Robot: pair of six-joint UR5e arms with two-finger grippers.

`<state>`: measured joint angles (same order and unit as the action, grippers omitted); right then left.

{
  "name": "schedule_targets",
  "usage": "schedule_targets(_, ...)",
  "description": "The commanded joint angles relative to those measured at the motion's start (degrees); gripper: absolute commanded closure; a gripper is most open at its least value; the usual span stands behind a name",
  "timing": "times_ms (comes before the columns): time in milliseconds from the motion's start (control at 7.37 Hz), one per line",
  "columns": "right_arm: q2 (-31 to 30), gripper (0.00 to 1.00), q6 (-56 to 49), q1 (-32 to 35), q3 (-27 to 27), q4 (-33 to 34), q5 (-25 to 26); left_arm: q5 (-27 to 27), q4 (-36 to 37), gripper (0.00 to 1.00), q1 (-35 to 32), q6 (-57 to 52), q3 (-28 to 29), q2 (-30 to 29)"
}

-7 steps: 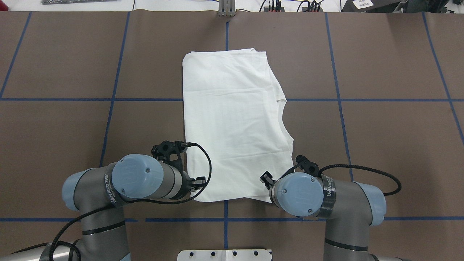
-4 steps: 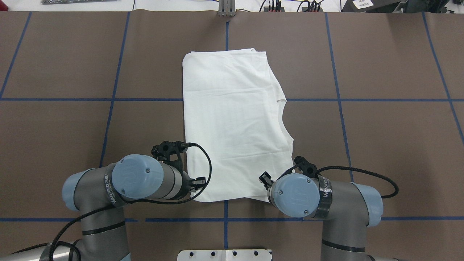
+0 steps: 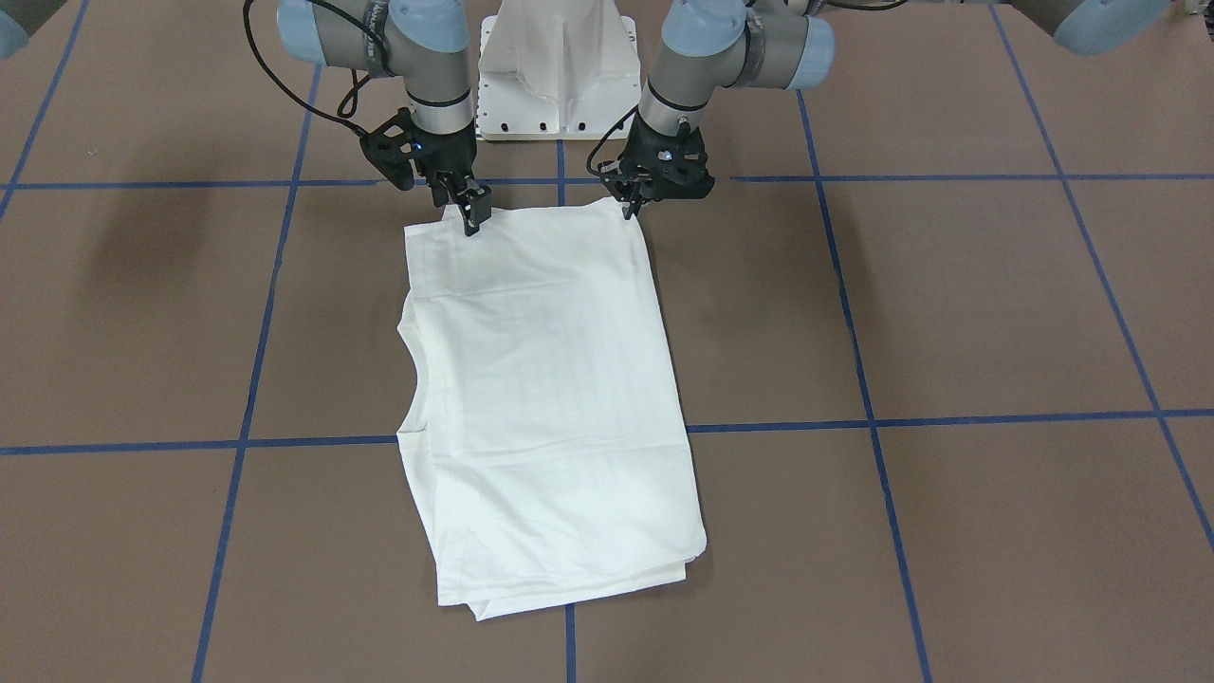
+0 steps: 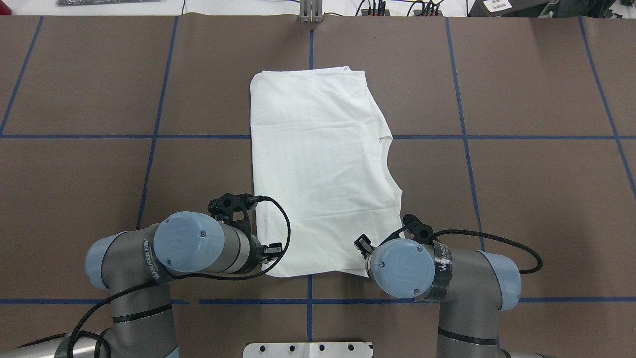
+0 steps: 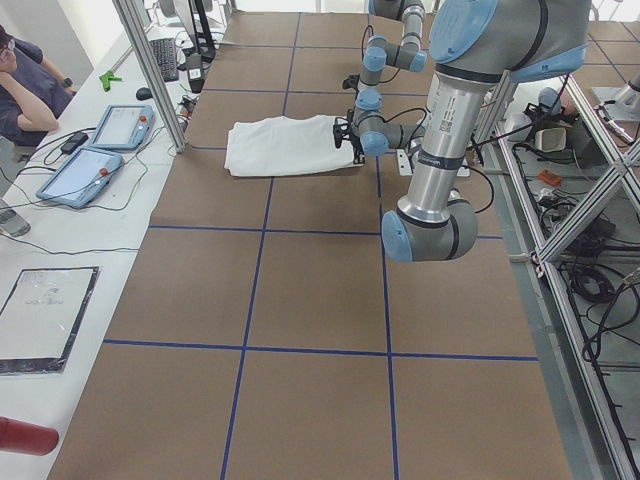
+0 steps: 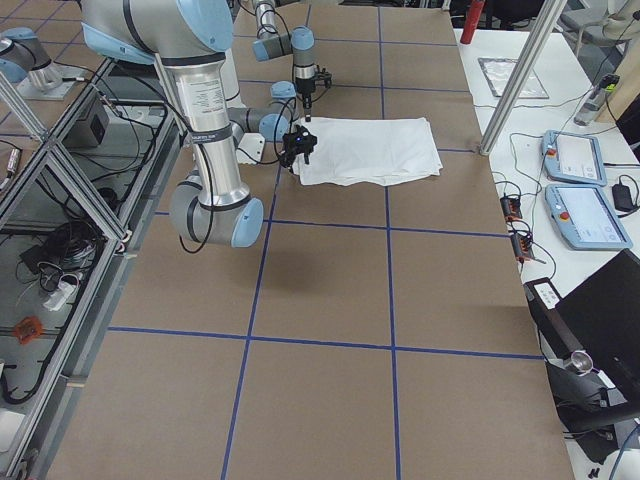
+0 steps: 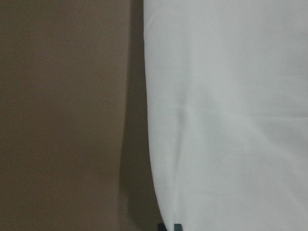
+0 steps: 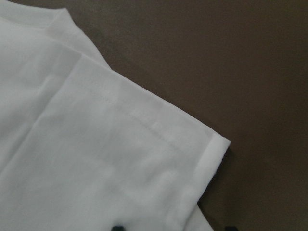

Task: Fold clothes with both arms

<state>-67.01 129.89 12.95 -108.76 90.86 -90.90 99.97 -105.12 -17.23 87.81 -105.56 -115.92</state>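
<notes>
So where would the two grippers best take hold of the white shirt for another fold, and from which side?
Probably the short edge nearest the robot, one end per gripper, coming down from above. The shirt lies flat as a long rectangle running away from the robot, so that edge is exposed and reachable; the left gripper and right gripper hang right over it.

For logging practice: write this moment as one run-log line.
shirt: folded flat; left end effector: at robot-side corner; right end effector: open over hem corner
</notes>
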Motion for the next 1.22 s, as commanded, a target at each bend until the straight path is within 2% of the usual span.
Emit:
schedule_targets(0, 0.4, 0.25, 0.0, 0.0, 0.7, 0.0, 0.1, 0.1, 0.0, 1.00, -0.1, 0.0, -0.1, 0.0)
schedule_targets(136, 0.6, 0.31, 0.0, 0.0, 0.8, 0.0, 0.3, 0.1, -0.1, 1.00, 0.0, 0.0, 0.0, 0.0)
schedule_targets(407, 1.1, 1.00, 0.7, 0.0, 0.8, 0.1, 0.3, 0.1, -0.1, 1.00, -0.1, 0.0, -0.1, 0.0)
schedule_targets(1086, 1.1, 1.00, 0.4, 0.7, -2.1, 0.9, -0.4, 0.2, 0.2, 1.00, -0.2, -0.7, -2.2, 0.4)
